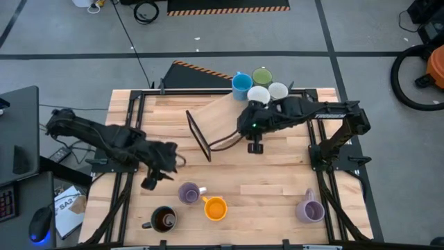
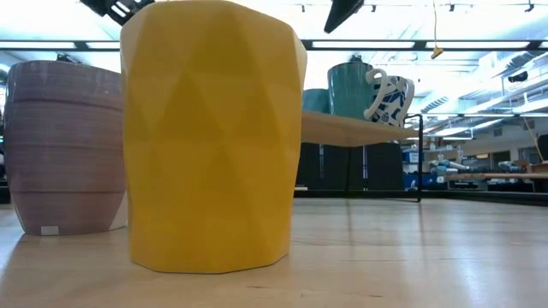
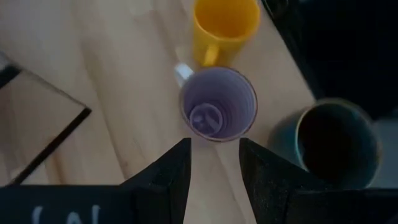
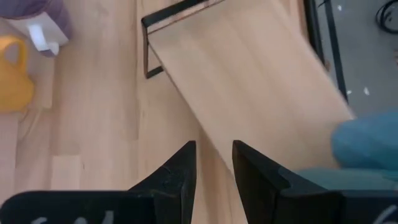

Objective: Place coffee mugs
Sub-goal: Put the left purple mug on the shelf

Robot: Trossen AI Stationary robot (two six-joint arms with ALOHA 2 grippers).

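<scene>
High view: left tool [image 1: 150, 182] is empty above the lavender mug [image 1: 189, 193] on the surface, fingers spread. Looks like pre-grasp; next it must straddle the rim. Right tool [image 1: 255, 146] moves, slightly parted, near the shelf [image 1: 222, 114].

a raised wooden shelf [image 1: 220, 119] on a black frame stands on the table [image 1: 277, 182].
</scene>
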